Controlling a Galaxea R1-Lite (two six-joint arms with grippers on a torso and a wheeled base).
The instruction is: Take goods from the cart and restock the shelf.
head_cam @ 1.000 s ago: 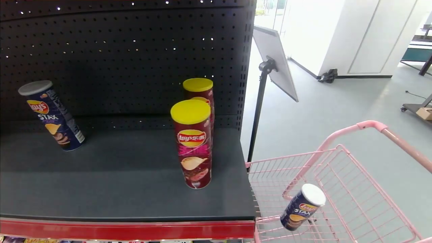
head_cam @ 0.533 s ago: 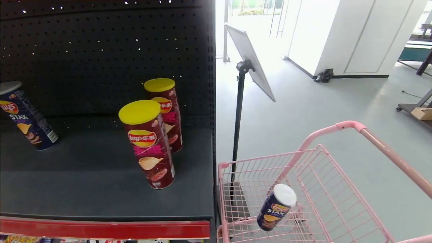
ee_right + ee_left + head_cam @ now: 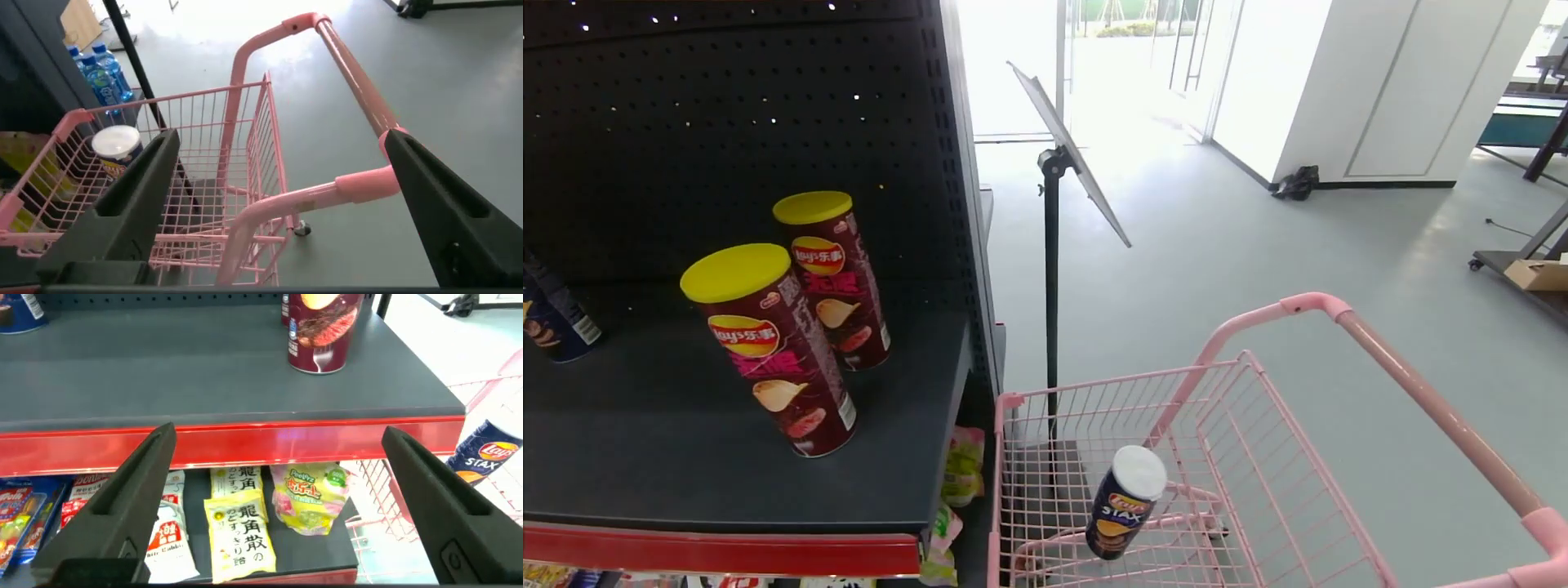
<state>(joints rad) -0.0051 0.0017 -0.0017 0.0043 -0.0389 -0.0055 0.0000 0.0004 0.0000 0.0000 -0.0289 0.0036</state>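
Note:
A blue chip can (image 3: 1123, 502) with a white lid leans inside the pink cart (image 3: 1339, 318). On the dark shelf (image 3: 686, 482) stand two red cans with yellow lids, one near the front (image 3: 772, 351) and one behind it (image 3: 833, 282). Another blue can (image 3: 551, 322) sits at the shelf's far left. My left gripper (image 3: 278, 433) is open in front of the shelf's red front edge (image 3: 245, 441), nothing between its fingers. My right gripper (image 3: 282, 135) is open above the cart (image 3: 351, 82), off to the side of the blue can (image 3: 118, 147).
A tilted sign board on a black pole (image 3: 1052, 269) stands between shelf and cart. Snack packs (image 3: 237, 531) fill the tier under the shelf. Water bottles (image 3: 102, 73) stand on the floor beyond the cart. Open grey floor lies right of the cart.
I have moved sideways to the right, so shelf and cart slide left in the picture. The cans keep their places on the shelf and in the cart.

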